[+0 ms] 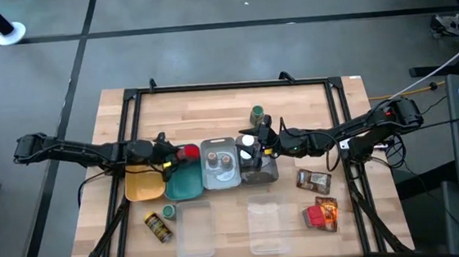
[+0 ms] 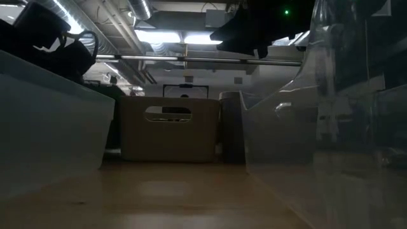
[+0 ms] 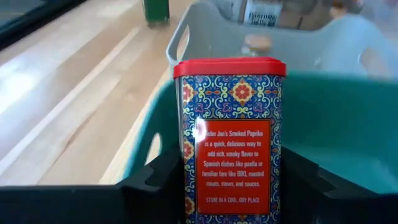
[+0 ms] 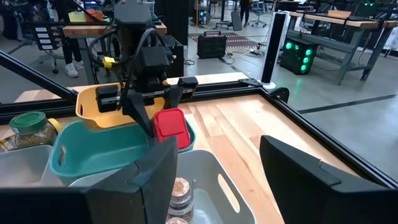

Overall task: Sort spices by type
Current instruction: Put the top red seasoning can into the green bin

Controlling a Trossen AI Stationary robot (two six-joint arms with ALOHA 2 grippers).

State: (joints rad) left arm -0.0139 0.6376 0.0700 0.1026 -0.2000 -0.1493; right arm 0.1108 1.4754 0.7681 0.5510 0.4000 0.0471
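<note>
Clearly, left claw (image 4: 163, 127) clamps red box (image 3: 229, 137).

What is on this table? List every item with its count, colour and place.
trays: three in a row at mid-table, yellow, teal, grey; a darker fourth sits next to the grey one
red box: one, red lid, patterned sides, held over the teal tray
brown-capped jars: two, in the grey tray
white-capped jars: two, beside the right claw
green-capped jars: two, one at the far side, one near the yellow tray
yellow-labelled jar: one, lying at the near left
pouches: two, brown and orange-red, near right
clear trays: two, near edge
left claw: shut on the red box
right claw: open, over the darker tray
</note>
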